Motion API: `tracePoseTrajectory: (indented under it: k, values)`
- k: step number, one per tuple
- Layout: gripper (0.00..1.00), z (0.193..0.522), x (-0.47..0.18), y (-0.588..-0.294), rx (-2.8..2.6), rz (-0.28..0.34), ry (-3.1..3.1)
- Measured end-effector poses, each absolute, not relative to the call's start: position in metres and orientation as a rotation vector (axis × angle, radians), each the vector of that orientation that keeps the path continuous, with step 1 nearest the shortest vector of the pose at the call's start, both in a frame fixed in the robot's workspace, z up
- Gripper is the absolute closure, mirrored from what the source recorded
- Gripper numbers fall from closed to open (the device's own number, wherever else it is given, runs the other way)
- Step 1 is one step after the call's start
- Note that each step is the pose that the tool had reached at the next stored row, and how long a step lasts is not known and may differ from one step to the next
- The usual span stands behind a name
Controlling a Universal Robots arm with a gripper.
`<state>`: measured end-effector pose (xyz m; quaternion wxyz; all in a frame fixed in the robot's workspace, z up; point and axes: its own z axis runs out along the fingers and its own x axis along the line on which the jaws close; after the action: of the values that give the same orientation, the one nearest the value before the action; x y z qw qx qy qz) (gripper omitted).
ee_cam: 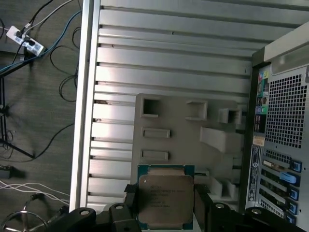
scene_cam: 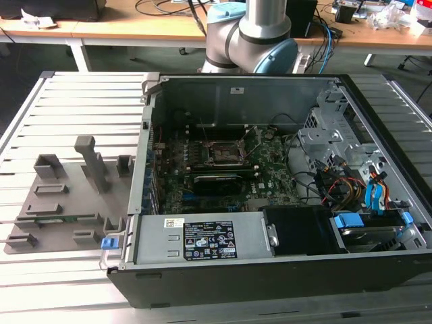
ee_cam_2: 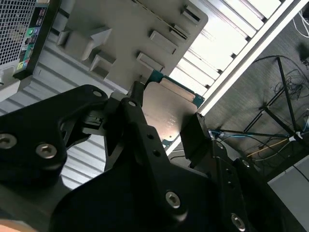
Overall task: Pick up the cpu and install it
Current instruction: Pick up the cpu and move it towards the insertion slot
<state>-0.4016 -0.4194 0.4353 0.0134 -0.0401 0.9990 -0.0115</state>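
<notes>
The cpu [ee_cam: 165, 197], a flat square chip with a pale metal top and a green rim, sits between the two black fingers of my gripper [ee_cam: 165, 209], which is shut on its opposite edges. In the second wrist view the cpu [ee_cam_2: 170, 107] shows from its other side, clamped by the same gripper [ee_cam_2: 166, 118]. It hangs well above the grey fixture plate [ee_cam: 183, 140] on the slatted table, beside the computer's rear panel [ee_cam: 282, 121]. The black socket frame [scene_cam: 225, 154] lies on the motherboard inside the open case.
The open computer case [scene_cam: 270, 270] stands at the exterior view's right, with drive bays and cables [scene_cam: 351, 189] inside. The grey fixture plate [scene_cam: 67, 202] with raised blocks lies to its left. The arm's base [scene_cam: 250, 34] rises behind the case. Cables lie on the floor [ee_cam: 29, 96].
</notes>
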Motion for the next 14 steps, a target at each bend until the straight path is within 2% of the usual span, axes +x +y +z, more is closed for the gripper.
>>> tracePoseTrajectory:
  k: [14]
  values:
    - [0.45, 0.479, -0.402, -0.419, -0.125, -0.036, 3.112]
